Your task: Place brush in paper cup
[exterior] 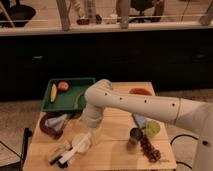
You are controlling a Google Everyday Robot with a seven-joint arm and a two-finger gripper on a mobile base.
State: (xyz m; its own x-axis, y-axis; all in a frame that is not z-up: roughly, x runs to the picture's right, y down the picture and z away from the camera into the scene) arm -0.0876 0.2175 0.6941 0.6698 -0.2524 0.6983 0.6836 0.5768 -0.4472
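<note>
Jaws' state I cannot tell; the gripper (pixel 90 131) hangs low over the counter (pixel 117 150) by the paper cup (pixel 81 143), brush (pixel 70 154) lying beside it, so grasping seems pending, needing a handle pinch.

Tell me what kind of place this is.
Probably an office kitchenette or café corner: a small wooden table, a green tray holding fruit, a dark counter behind. The gripper hangs low over the table, in front of the tray.
</note>
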